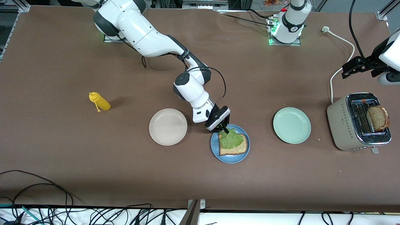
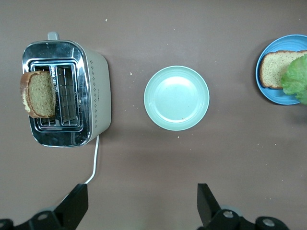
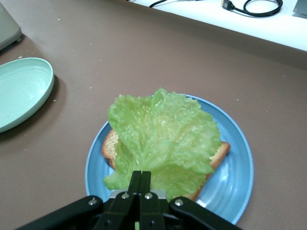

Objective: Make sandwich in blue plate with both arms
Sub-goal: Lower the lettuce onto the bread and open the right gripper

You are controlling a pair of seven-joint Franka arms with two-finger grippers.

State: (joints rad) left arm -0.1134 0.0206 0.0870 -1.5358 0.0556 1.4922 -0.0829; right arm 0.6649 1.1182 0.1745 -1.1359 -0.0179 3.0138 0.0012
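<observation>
The blue plate (image 1: 231, 158) holds one bread slice (image 1: 232, 150) with a green lettuce leaf (image 1: 231, 140) spread on top. My right gripper (image 1: 224, 129) is over the plate's rim on the robots' side, shut on the leaf's edge. The right wrist view has the gripper (image 3: 145, 173) pinching the lettuce (image 3: 163, 134) above the bread (image 3: 109, 143) and plate (image 3: 240, 158). A second bread slice (image 1: 378, 118) stands in the toaster. My left gripper (image 1: 351, 67) hangs open and empty over the table beside the toaster. Its wrist view has the gripper (image 2: 142, 191), that slice (image 2: 38, 93) and the plate (image 2: 268, 93).
The toaster (image 1: 343, 125) stands at the left arm's end, its white cord (image 1: 340, 65) running toward the robots. A pale green plate (image 1: 292, 125) lies between toaster and blue plate. A cream plate (image 1: 168, 126) and a yellow squeeze bottle (image 1: 100, 101) lie toward the right arm's end.
</observation>
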